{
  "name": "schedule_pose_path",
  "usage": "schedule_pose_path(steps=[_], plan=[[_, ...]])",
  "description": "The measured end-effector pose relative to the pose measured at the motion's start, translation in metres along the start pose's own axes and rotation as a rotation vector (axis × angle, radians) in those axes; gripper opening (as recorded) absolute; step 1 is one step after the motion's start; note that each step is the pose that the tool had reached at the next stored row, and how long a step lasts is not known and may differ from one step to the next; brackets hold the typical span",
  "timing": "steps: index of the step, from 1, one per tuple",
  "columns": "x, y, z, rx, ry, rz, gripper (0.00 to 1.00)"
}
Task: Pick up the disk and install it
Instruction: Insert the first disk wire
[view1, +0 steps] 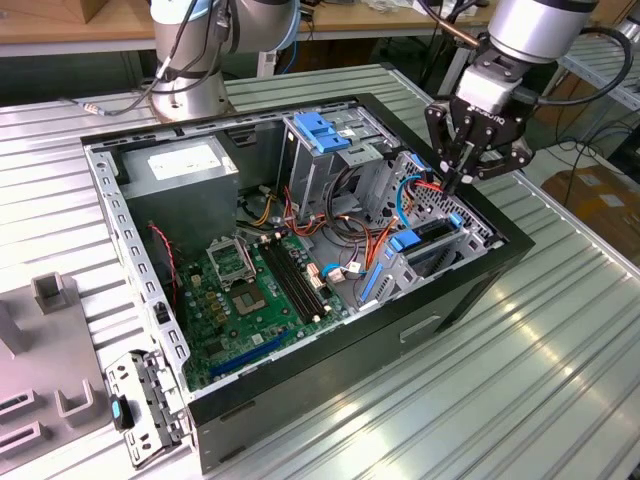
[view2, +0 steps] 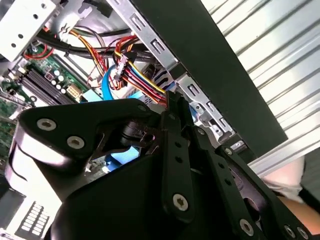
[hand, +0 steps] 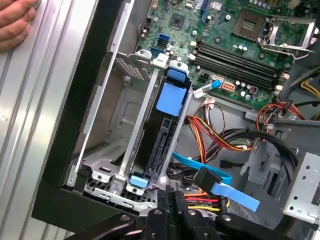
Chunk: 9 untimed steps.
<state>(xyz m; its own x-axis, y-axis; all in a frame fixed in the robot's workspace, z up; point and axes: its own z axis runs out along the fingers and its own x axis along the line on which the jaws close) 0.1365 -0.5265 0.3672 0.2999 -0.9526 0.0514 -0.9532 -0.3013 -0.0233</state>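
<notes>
End effector fingers nearly together, seemingly gripping a cable, above seated disk.

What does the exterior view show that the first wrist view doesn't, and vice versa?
Exterior only: the arm's base, the power supply and the grey fixtures beside the case. First wrist only: a person's hand on the table, and the disk standing edge-on in its bay. Both: the motherboard, the coloured cables, the tool nearly shut above the bay.
</notes>
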Motion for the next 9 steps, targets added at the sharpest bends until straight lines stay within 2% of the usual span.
schedule_pose_path(steps=[7,9], plan=[[-0.0004,0.0008,0.0032,-0.0067,0.0034,0.129,0.16],[-0.0027,0.0081,0.0039,-0.0077,0.0039,0.147,0.16]])
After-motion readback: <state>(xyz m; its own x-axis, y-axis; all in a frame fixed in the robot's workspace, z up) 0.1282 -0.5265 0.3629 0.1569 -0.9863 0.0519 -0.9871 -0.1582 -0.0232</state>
